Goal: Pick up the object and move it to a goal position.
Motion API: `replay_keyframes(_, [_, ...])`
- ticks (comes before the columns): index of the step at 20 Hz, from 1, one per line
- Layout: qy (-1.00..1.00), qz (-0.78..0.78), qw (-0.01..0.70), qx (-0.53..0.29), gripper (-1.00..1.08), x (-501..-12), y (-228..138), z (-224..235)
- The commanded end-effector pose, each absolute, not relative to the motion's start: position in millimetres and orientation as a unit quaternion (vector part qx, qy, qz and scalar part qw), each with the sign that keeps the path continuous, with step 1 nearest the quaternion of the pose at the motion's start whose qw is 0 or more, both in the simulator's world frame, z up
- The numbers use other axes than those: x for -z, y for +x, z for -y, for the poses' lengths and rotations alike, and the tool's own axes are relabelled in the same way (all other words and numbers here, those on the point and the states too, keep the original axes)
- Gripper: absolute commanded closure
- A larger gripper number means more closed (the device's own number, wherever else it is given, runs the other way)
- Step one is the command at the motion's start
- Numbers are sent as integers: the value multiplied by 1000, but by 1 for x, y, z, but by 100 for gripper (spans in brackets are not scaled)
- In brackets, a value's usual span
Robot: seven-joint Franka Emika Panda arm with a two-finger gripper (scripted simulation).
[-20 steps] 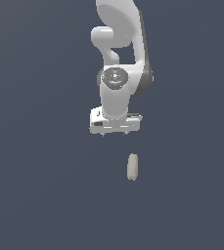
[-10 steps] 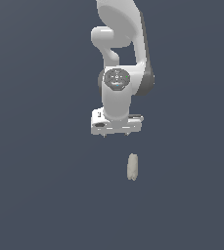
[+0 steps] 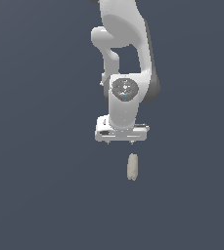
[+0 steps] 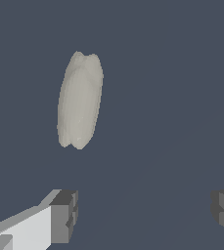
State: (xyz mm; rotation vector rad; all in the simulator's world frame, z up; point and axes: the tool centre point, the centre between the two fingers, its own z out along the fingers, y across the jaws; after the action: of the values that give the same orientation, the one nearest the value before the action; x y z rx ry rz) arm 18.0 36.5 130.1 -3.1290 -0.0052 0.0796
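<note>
The arm (image 3: 125, 63) hangs above the tabletop (image 3: 40, 195). Its tool (image 3: 122, 142) is spread wide and holds nothing. The lump (image 3: 132, 166) lies on the tabletop just beside the tool, untouched. Grasping, lifting and carrying are all left.

Bare bench (image 3: 40, 195) all round the object (image 3: 132, 166), so every side's reachable; the gripper (image 3: 120, 142) sits close by with jaws spread wider than it.

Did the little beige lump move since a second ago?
No. In the exterior view the beige lump lies at the same spot as before, just below the gripper, which has moved closer. Gripper and lump are apart.
</note>
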Motion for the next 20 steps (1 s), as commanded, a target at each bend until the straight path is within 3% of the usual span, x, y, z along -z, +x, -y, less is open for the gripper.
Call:
replay_keyframes(1, [-1000,-11,5,-22,-92,-124,30,-45])
replay_keyframes(10, [-998,-62,1,-8,-92,-100,71,-79])
replay_keyframes(20, [-996,-87,0,0,-92,-86,88,-97])
